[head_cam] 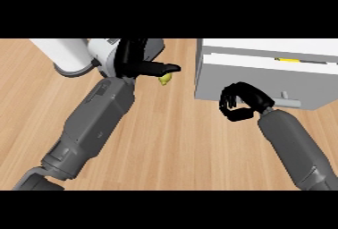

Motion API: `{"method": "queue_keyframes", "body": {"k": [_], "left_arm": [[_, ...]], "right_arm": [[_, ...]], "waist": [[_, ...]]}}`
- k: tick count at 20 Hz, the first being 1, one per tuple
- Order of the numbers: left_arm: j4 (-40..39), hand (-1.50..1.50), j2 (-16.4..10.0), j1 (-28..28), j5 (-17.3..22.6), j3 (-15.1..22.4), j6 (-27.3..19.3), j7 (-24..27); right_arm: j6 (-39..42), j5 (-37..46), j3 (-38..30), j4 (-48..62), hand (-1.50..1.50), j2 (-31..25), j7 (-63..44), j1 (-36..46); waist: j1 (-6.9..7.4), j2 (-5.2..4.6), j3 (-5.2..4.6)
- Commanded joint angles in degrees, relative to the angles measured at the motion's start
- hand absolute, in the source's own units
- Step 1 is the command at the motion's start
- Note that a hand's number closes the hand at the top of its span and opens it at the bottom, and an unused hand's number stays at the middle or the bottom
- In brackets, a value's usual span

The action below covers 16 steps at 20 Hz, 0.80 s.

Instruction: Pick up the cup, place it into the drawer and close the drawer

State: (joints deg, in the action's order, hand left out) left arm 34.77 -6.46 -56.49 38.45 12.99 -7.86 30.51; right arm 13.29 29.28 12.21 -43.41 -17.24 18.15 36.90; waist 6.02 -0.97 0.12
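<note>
At the wooden counter, the robot's right hand hangs clenched against the lower left corner of the drawer. Its black fingers are curled around the drawer's handle. The small handle on the pale grey drawer front runs out to the hand's right, and the hand is on it. The drawer stands at the counter's right side, white on top, with a narrow opening along its upper edge. What appears to be the cup shows in that opening only as a thin sliver of bright yellow. The rest is hidden inside, so its shape cannot be told. The right forearm rises from the lower right. Across the counter, the left forearm stretches up from the lower left corner. The left hand lies released, with fingers straight and pointing away from the robot and the thumb stuck out to the right. Under those fingers sits a grey and white object, mostly covered and hard to name. A small yellow scrap lies on the wood just below the thumb, well apart from the drawer, and too little of it shows to say what it is. A white cylinder on a grey base stands at the far left, just beside the left hand.
</note>
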Motion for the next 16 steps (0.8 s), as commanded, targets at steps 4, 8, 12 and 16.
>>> {"method": "queue_keyframes", "body": {"k": [4,8,12,16], "left_arm": [[4.84,-1.5,-4.09,3.82,0.76,0.15,4.21,-2.56],[5.53,-1.5,-3.53,6.67,0.22,1.05,4.37,-1.62],[6.57,-1.5,-5.09,7.04,0.52,0.92,6.17,-2.29],[7.52,-1.5,-5.42,8.11,0.62,1.53,8.08,-2.78]], "right_arm": [[-3.67,-2.84,-8.76,12.33,1.5,-3.01,4.05,12.59],[-4.57,-4.2,-11.48,14.42,1.5,-5.49,3.92,14.41],[-2.81,-5.7,-12.78,14.2,1.5,-6.7,2.44,15.74],[-0.42,-7.61,-14.09,12.61,1.5,-8.14,1.61,16.42]], "waist": [[2.69,-0.58,0.18],[3.63,-1.29,0.2],[5.04,-1.64,0.15],[6.21,-1.7,0.08]]}}
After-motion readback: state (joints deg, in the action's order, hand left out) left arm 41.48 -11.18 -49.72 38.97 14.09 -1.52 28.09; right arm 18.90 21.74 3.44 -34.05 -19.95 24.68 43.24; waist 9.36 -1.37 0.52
